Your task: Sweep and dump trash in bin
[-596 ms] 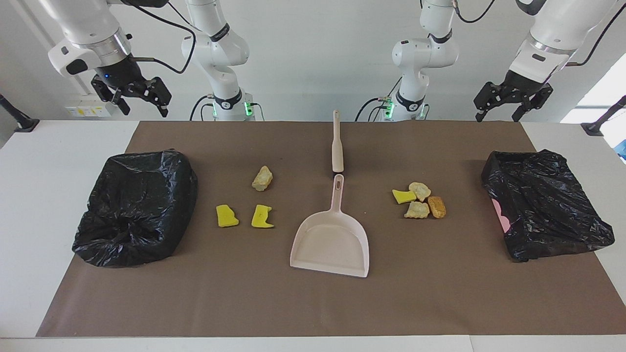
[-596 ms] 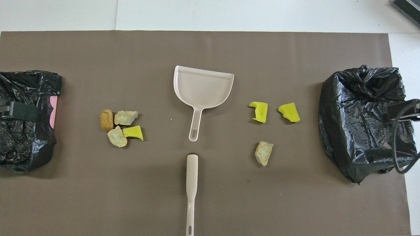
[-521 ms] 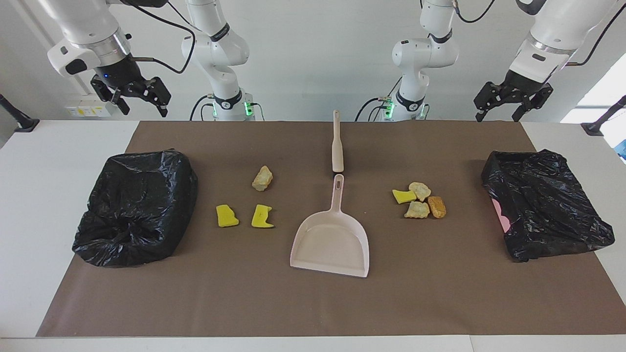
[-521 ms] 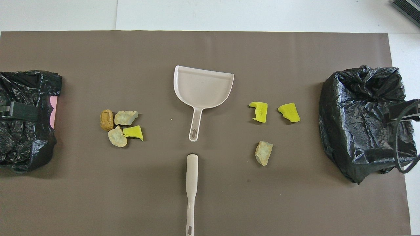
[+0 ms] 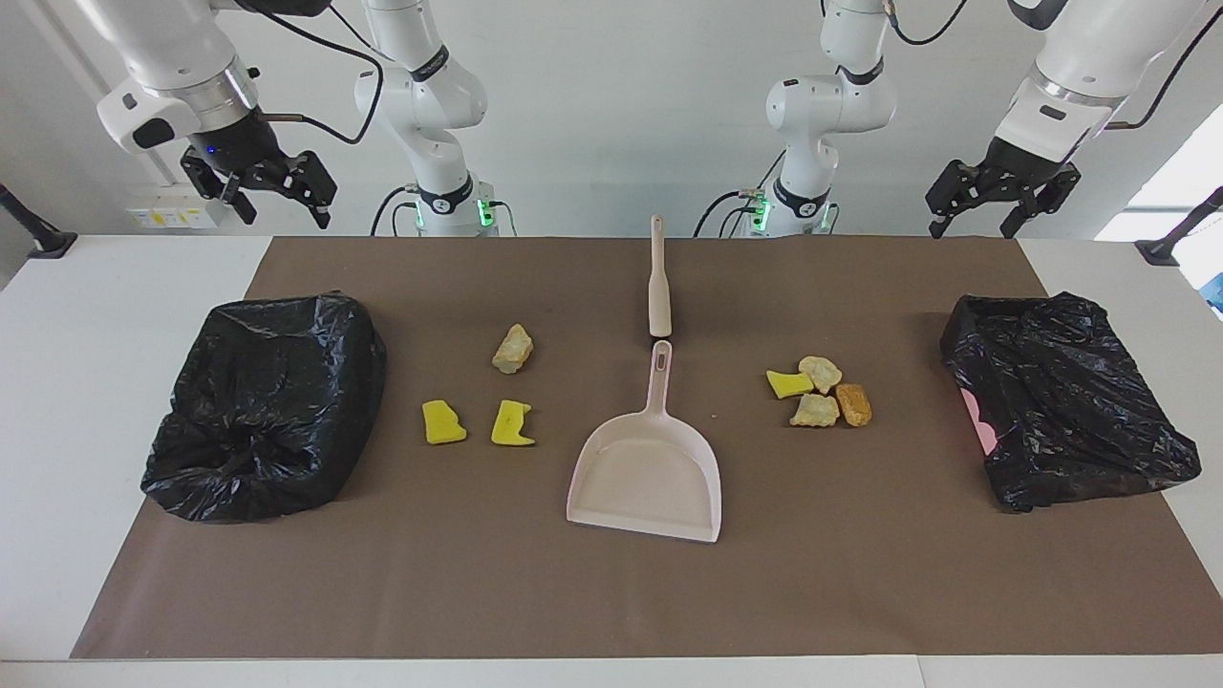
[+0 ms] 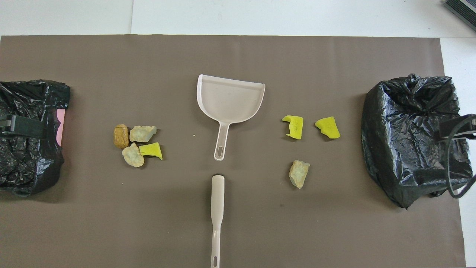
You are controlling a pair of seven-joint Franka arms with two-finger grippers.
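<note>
The trash lies on the brown mat in two groups. A cluster of beige and orange lumps with one yellow scrap [image 5: 819,394] [image 6: 135,144] sits toward the left arm's end. Two yellow scraps [image 5: 444,421] [image 6: 328,127] and a beige lump [image 5: 513,348] [image 6: 299,173] lie toward the right arm's end. Between the groups rests the pale pink dustpan [image 5: 648,468] [image 6: 230,98], its handle pointing at the robots. A bin lined with a black bag [image 5: 268,416] [image 6: 412,137] stands at the right arm's end, another bin [image 5: 1065,397] [image 6: 26,137] at the left arm's. My right gripper [image 5: 282,210] and left gripper [image 5: 984,222] hang open and empty above the two bins.
A pale brush handle [image 5: 658,287] [image 6: 217,208] lies flat in line with the dustpan's handle, nearer to the robots. The brown mat [image 5: 611,592] covers most of the white table.
The right gripper has shifted very slightly in the air. Everything on the table is where it was.
</note>
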